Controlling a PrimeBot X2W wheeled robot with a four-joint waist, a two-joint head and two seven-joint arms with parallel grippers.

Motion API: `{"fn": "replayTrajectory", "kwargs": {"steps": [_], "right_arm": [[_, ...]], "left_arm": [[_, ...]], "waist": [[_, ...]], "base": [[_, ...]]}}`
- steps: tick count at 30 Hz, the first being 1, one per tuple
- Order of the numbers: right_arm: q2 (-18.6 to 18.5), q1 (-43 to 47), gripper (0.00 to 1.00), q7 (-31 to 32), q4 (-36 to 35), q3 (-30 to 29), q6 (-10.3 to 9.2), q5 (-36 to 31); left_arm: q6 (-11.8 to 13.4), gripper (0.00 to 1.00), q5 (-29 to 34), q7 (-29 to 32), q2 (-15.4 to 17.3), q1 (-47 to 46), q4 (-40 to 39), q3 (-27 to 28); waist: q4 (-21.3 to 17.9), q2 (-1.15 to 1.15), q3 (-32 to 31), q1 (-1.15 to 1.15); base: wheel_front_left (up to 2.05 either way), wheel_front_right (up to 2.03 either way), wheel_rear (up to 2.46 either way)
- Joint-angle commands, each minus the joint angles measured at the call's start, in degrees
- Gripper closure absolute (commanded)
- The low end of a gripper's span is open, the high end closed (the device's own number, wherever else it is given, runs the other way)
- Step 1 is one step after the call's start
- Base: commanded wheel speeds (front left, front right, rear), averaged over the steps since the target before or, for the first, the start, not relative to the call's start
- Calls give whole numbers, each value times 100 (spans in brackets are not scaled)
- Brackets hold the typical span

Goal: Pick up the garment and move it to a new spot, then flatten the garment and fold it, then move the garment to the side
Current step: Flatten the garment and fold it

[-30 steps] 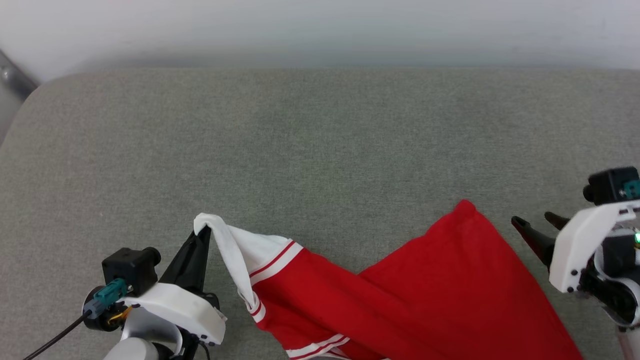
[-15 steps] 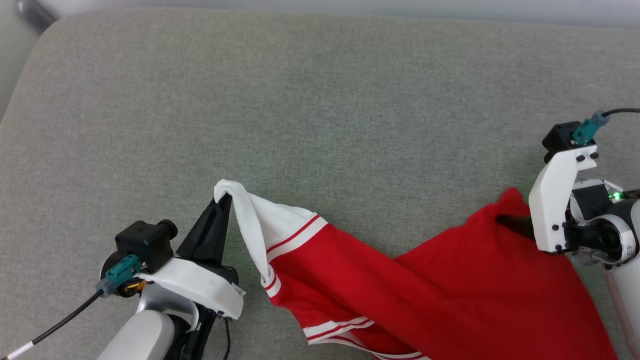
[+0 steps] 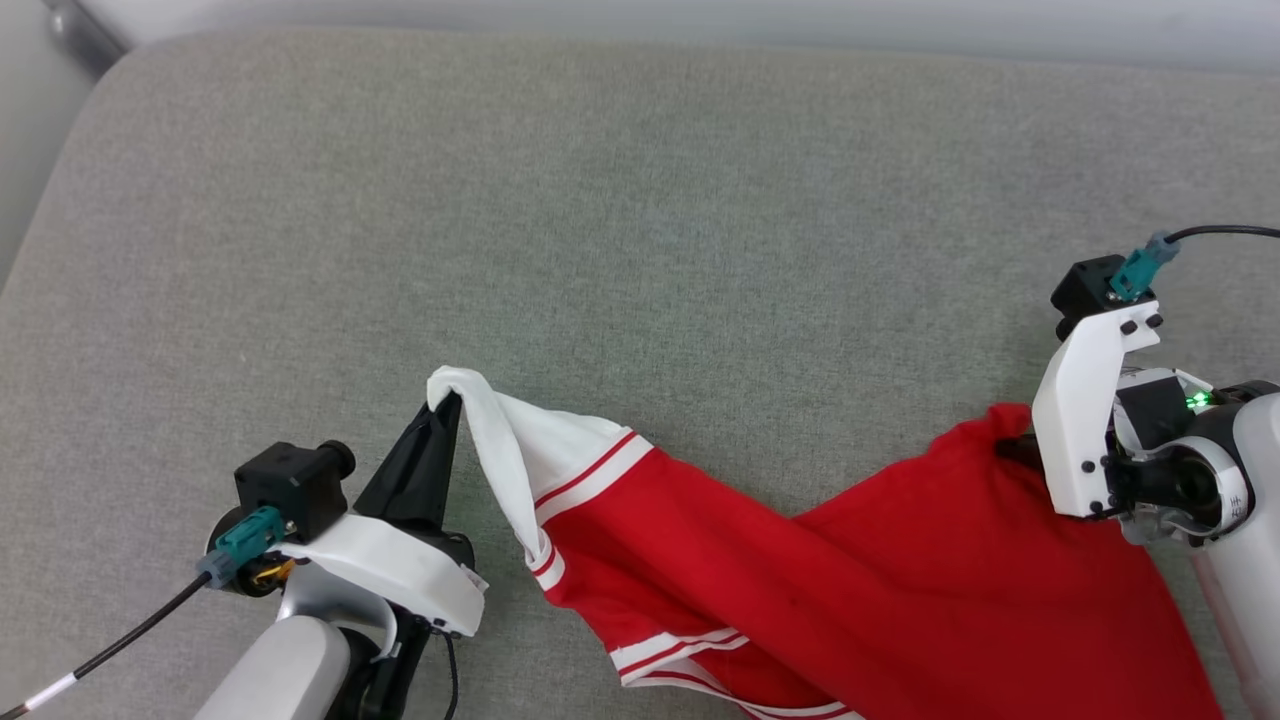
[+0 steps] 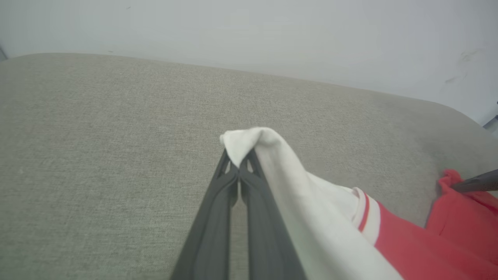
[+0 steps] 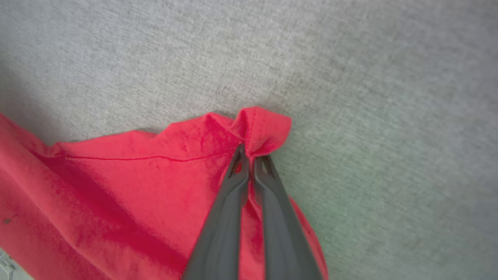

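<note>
The garment (image 3: 850,590), a red T-shirt with white, red-striped sleeves, lies twisted across the near part of the grey cushion. My left gripper (image 3: 445,405) is shut on the tip of a white sleeve (image 4: 249,142), lifting it into a peak. My right gripper (image 5: 249,153) is shut on a red corner (image 5: 260,128) of the garment at the right; in the head view its dark fingertips show just left of the white wrist housing (image 3: 1085,430). The right gripper's dark finger (image 4: 472,182) pokes into the left wrist view beside the red cloth.
The grey fabric cushion (image 3: 620,250) stretches far and wide beyond the garment. Its rounded far-left corner (image 3: 95,90) meets a pale wall. A black cable (image 3: 100,655) trails from my left wrist, another (image 3: 1220,232) from my right.
My right gripper moved in from the right onto the garment's red corner and shut on it. The head camera tilted, shifting the whole picture. The left gripper kept its hold on the sleeve.
</note>
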Motion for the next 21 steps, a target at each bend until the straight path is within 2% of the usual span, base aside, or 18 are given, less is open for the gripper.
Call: {"fn": "replayTrajectory", "kwargs": {"steps": [1,6,10,15,21], "right_arm": [[-19,122,100,-33,7,28,0,34],[-117,78,100,-583,-80,-71,-1,49],[-192,-35,100,-1129,69,-140,0,-217],[-104,-334,100,-1753,380,-241,-1,-474],[-27,-1025,100,-2593,743,-316,-2,-817]], "left_arm": [[-3,100,-3,-26,29,-7,10,17],[6,100,-29,88,194,-142,55,118],[-111,100,-8,291,367,-581,192,176],[-283,100,90,527,432,-1524,715,180],[-518,100,157,609,308,-2866,1633,213]], "waist": [[-27,0,-99,-1],[-157,0,-607,-1],[-272,0,-1004,-1],[-450,0,-1338,-1],[-612,0,-1357,-1]], "base": [[0,0,0],[0,0,0],[0,0,0],[0,0,0],[0,0,0]]}}
